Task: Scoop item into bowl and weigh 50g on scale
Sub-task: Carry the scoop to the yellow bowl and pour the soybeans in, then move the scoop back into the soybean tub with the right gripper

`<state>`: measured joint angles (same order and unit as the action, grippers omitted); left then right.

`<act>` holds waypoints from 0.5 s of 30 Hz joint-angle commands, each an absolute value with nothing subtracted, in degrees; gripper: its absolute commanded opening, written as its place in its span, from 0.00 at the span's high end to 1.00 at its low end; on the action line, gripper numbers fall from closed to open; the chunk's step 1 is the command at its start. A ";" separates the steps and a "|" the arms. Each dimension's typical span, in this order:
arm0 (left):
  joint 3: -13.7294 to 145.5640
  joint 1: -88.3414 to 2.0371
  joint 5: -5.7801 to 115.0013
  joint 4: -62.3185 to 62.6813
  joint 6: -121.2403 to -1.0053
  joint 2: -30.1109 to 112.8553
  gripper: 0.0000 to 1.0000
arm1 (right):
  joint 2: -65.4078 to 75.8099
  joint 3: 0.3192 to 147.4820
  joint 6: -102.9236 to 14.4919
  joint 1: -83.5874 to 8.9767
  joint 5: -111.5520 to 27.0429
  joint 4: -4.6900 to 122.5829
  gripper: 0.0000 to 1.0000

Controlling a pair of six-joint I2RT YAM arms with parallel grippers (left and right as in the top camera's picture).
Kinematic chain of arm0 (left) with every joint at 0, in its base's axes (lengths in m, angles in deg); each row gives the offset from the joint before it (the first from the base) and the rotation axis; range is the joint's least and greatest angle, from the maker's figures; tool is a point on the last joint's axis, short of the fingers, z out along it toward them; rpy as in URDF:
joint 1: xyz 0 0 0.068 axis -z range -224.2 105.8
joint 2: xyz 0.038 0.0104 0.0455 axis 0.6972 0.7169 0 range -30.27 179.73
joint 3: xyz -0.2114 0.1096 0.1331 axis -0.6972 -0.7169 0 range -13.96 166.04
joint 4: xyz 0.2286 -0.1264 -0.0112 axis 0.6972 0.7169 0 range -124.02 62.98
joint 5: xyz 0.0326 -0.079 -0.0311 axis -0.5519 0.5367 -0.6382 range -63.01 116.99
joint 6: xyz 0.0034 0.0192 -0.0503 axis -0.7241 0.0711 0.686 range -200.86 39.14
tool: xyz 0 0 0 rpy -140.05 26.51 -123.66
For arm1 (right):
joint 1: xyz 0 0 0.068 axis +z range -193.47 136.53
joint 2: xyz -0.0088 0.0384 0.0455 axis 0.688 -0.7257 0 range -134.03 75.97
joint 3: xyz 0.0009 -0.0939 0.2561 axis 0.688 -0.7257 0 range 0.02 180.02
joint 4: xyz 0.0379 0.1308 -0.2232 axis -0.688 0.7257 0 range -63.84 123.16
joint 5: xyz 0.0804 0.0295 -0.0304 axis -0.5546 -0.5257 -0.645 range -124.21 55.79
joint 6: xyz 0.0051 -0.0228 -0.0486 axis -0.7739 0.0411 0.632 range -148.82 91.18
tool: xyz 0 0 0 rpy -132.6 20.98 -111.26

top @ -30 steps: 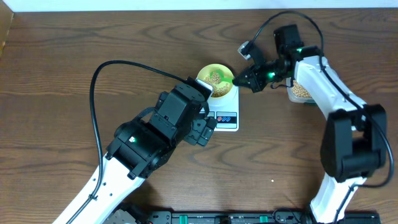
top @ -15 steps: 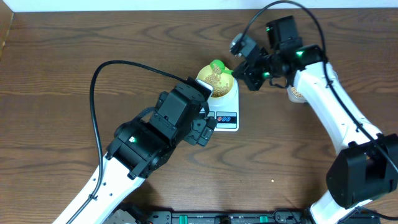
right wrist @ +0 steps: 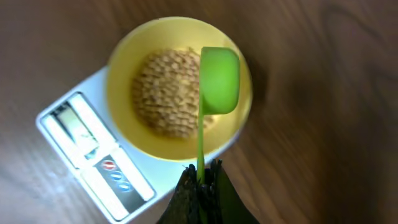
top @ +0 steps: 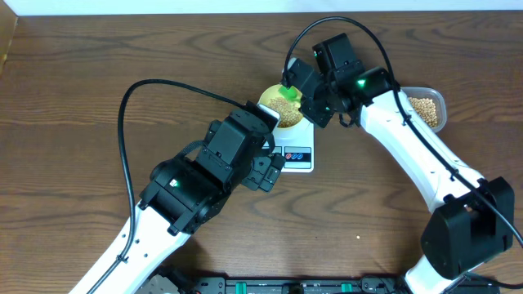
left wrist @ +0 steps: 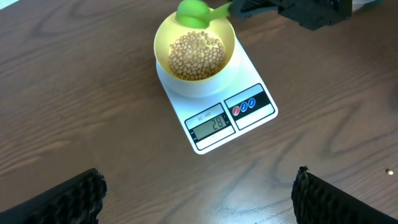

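Observation:
The pale yellow-green bowl stands on the white scale and holds a heap of tan beans. My right gripper is shut on the handle of a green scoop, turned over above the bowl's rim. My left gripper is open and empty, above the bare table in front of the scale. The display reads about 28.
A clear plastic tub of beans stands at the right of the scale. My left arm covers the table left of the scale. The table's far edge runs along the top.
My right gripper has kept the scoop over the bowl and tipped it. The tub has come into view. My left arm has not moved.

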<state>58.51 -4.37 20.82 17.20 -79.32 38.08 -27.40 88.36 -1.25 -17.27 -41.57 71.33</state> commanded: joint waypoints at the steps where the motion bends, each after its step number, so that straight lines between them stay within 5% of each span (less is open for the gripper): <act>1: 58.88 -4.65 20.30 17.39 -78.90 37.78 0.02 | -26.24 89.28 -0.52 -16.07 -37.15 71.15 0.99; 15: 58.86 -4.65 20.30 17.39 -78.88 37.78 0.02 | -22.46 97.41 -11.87 -17.16 -40.74 77.03 0.99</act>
